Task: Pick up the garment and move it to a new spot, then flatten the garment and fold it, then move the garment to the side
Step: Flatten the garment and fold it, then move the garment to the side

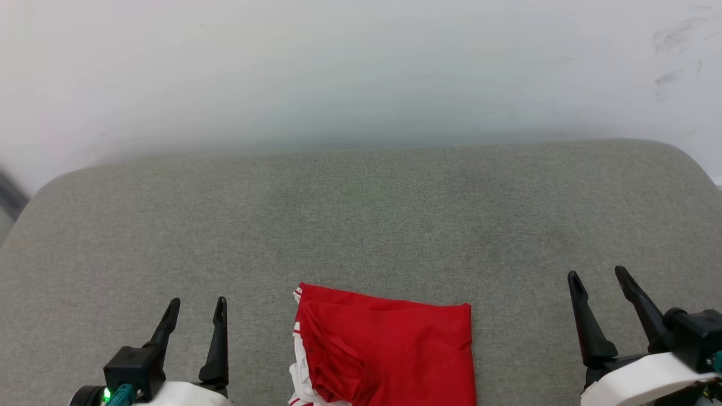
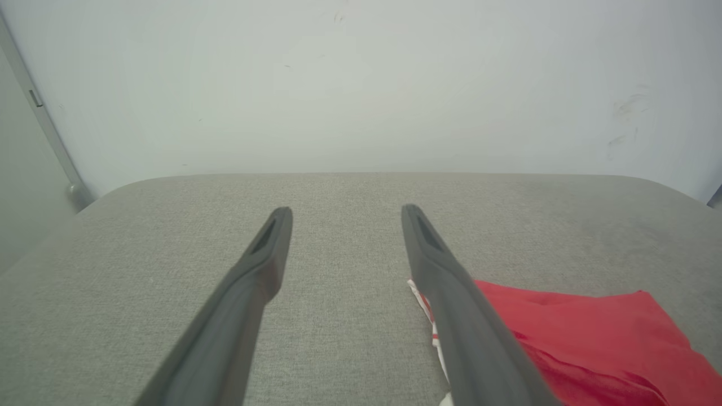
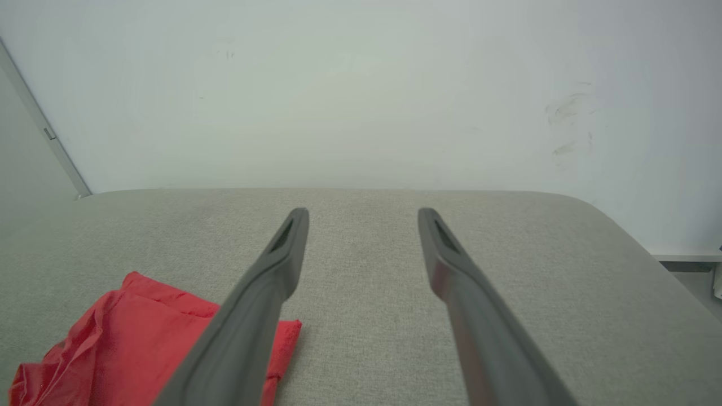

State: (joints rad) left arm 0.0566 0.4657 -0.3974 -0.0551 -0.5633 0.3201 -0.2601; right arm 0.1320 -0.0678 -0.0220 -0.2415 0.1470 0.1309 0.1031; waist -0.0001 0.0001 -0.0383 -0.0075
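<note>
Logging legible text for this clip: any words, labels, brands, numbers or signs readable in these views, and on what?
None can be read. The red garment shows plain red cloth and some red-and-white striped trim, no lettering. The grey table top and white wall bear no print; the wall's dark smudges are scuffs, not writing.

Plain indoor room, exact kind unclear; reads as a lab or test setup. A grey fabric-covered table (image 1: 361, 225) with rounded corners stands before a plain white wall (image 1: 361, 67). The wall has dark scuff marks (image 1: 674, 36) at right, a grey metal strip (image 2: 46, 121) at far left and skirting (image 3: 685, 256) low at right. A red garment (image 1: 389, 349) lies on the table.
</note>
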